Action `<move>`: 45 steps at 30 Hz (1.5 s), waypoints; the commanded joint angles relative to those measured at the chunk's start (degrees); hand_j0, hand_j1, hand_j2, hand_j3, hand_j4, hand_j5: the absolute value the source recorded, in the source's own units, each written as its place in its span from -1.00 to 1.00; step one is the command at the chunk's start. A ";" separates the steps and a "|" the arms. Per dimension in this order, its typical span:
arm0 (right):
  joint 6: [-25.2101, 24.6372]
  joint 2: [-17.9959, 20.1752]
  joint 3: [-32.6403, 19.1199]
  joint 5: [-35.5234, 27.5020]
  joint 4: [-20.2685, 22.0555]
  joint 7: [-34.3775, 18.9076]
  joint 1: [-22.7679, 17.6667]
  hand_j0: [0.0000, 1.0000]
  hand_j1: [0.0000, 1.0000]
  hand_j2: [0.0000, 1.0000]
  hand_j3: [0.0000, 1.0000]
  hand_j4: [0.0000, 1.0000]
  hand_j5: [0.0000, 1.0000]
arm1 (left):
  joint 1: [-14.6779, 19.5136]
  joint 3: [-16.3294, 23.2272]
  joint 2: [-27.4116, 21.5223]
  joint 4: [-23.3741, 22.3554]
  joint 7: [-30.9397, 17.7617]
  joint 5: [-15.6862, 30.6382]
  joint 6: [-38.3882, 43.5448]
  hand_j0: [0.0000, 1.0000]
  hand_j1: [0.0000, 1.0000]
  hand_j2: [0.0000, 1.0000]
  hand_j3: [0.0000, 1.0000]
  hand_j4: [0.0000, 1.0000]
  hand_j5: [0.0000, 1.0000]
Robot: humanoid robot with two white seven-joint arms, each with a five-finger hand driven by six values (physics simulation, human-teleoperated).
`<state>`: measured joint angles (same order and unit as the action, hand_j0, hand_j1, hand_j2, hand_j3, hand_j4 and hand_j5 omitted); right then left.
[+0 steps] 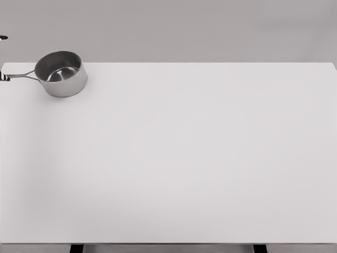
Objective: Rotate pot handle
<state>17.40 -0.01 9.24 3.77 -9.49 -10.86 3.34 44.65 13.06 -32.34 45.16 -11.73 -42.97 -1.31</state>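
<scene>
— Hands first: can we make out either one?

— We cannot be sure. No whole hand comes into the frame from either side, so we cannot tell whether the fingers are spread or curled. At the far left edge we see a small dark-and-light striped bit (5,78), right at the tip of the handle (22,76), and we cannot tell what it is. Above it sits a dark speck (2,37) against the grey wall (210,26), too small for us to name.

— And where do we find the pot (61,74)?

— In the upper left of the frame, upright on the white table (184,158), close to the table's far edge. It is bare metal, and its thin handle points straight left, reaching the picture's edge.

— Anything else?

— Along the bottom edge we see two dark table legs (77,248), one left of the middle and one right.
</scene>
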 commanded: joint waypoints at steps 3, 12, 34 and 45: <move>0.01 0.01 -0.01 0.01 0.00 -0.03 0.00 1.00 1.00 1.00 1.00 1.00 1.00 | 0.00 -0.23 0.00 0.02 0.04 -0.01 -0.09 1.00 1.00 1.00 1.00 1.00 1.00; 0.01 0.01 -0.01 0.01 -0.01 -0.03 0.00 1.00 1.00 1.00 1.00 1.00 1.00 | -0.44 0.12 -3.16 0.02 -0.93 3.69 -1.41 1.00 1.00 1.00 1.00 1.00 1.00; 0.01 0.01 -0.01 0.01 -0.01 -0.03 0.00 1.00 1.00 1.00 1.00 1.00 1.00 | -0.44 0.30 -3.34 -0.17 -1.10 10.97 -4.75 1.00 1.00 1.00 1.00 1.00 1.00; 0.01 0.01 -0.01 0.01 -0.01 -0.03 0.00 1.00 1.00 1.00 1.00 1.00 1.00 | -11.16 6.70 -17.58 47.83 -4.36 40.25 -33.69 1.00 1.00 1.00 1.00 1.00 1.00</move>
<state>17.39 -0.01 9.24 3.77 -9.49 -10.88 3.34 33.66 17.11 -47.87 85.01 -15.98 -7.48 -30.05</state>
